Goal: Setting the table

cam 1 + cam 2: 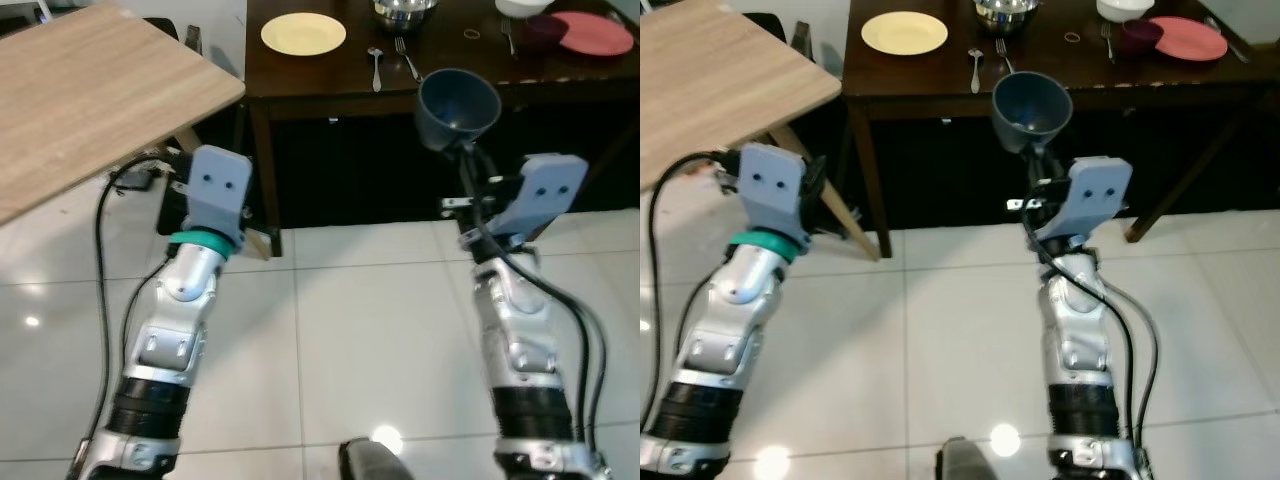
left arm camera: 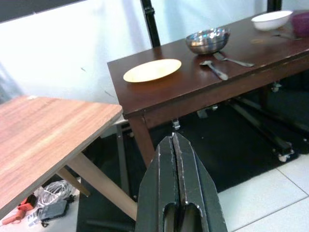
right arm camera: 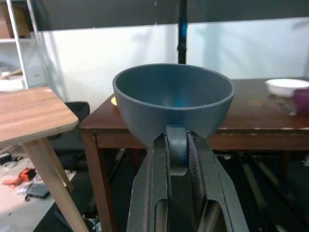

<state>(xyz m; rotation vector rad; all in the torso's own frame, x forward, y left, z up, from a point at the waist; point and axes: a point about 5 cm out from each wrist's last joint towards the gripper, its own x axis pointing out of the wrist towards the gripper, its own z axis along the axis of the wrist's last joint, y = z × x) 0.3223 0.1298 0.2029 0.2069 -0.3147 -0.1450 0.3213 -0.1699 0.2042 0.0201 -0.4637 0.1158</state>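
While both silver arms reach forward over the white tiled floor (image 1: 350, 330), the right gripper (image 3: 177, 154) is clamped on the handle of a dark blue cup (image 3: 173, 104), held upright in the air just short of the near edge of the dark wooden table (image 1: 330, 85). The left gripper (image 2: 176, 164) has its two fingers pressed together, holding nothing, and is raised in front of the table's left leg. A light wooden table (image 1: 90, 95) stands to the left, with cables on the floor beneath it. On the dark table lie a yellow plate (image 1: 303, 33), a spoon (image 1: 375, 65) and fork (image 1: 408, 58), a steel bowl (image 1: 405, 12), a purple bowl (image 1: 540, 30), a pink plate (image 1: 598, 35) and a white bowl (image 2: 271, 20).
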